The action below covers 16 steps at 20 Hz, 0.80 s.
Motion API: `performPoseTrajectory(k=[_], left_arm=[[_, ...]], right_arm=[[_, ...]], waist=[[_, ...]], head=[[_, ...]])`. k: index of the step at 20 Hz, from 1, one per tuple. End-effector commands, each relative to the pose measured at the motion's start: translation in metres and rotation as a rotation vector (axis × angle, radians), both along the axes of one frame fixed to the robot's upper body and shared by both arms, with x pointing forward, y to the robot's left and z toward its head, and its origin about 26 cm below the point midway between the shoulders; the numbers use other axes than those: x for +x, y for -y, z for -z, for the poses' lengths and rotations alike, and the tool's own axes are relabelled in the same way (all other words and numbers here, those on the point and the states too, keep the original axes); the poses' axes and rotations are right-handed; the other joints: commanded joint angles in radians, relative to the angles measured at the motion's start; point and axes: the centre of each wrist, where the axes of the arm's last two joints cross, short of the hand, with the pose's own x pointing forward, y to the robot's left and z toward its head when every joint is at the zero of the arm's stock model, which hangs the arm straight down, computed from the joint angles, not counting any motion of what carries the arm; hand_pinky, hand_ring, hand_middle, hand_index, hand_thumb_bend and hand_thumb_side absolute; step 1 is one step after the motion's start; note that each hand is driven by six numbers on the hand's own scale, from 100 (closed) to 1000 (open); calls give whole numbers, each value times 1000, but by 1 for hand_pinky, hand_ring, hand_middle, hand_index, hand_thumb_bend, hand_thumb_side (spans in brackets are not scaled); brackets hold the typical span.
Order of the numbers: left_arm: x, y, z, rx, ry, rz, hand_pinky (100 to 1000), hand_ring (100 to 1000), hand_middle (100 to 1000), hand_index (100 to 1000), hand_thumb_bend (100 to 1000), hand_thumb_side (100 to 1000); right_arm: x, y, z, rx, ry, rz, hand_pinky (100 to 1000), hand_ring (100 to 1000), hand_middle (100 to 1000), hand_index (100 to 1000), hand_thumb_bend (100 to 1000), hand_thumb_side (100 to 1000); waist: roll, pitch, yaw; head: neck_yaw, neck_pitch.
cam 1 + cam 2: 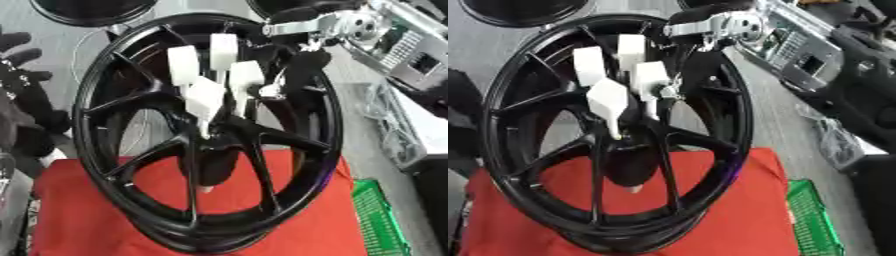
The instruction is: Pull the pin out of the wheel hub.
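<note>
A black spoked wheel (103, 165) stands tilted on a red cloth (306, 220). My right hand (224, 52), with white finger pads, comes down from the upper right over the wheel's face, its silver wrist (325, 24) above the rim. Its fingers are at the rightmost of four white block-headed pins standing at the hub (213, 145), pinching nothing. A small pale tip (207, 189) shows at the bottom of the dark hub barrel. My left hand (24, 95) is black, at the left edge beside the rim, fingers relaxed and holding nothing.
A green crate (381, 220) sits at the lower right beside the cloth. Silver and black machinery (404, 56) fills the upper right. A black round object (87, 12) lies behind the wheel at the top left. Grey floor (359, 120) shows to the right.
</note>
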Motion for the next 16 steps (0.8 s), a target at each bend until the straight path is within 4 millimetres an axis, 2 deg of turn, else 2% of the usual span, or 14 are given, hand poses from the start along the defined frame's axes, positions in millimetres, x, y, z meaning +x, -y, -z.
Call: performPoseTrajectory(k=[1, 5, 10, 16], left_arm=[[-1, -1, -9, 10, 28, 10, 642, 783, 770, 681, 140, 791], [-1, -1, -9, 9, 26, 11, 643, 784, 770, 681, 140, 790], [-1, -1, -8, 9, 23, 12, 643, 785, 771, 681, 140, 790], [0, -2, -8, 9, 21, 11, 643, 786, 771, 677, 141, 790]], right_arm=[[0, 4, -9, 18, 35, 16, 717, 621, 387, 609, 142, 211], [0, 5, -12, 49, 77, 26, 692, 573, 345, 551, 100, 187], [-2, 7, -19, 83, 129, 34, 659, 524, 301, 490, 100, 160], [-9, 16, -34, 118, 199, 37, 628, 492, 274, 457, 100, 158]], waist=[[4, -23, 1], [3, -24, 1], [1, -26, 0], [-1, -28, 0]], head=[[-3, 7], [-5, 7], [-5, 7], [-4, 6]])
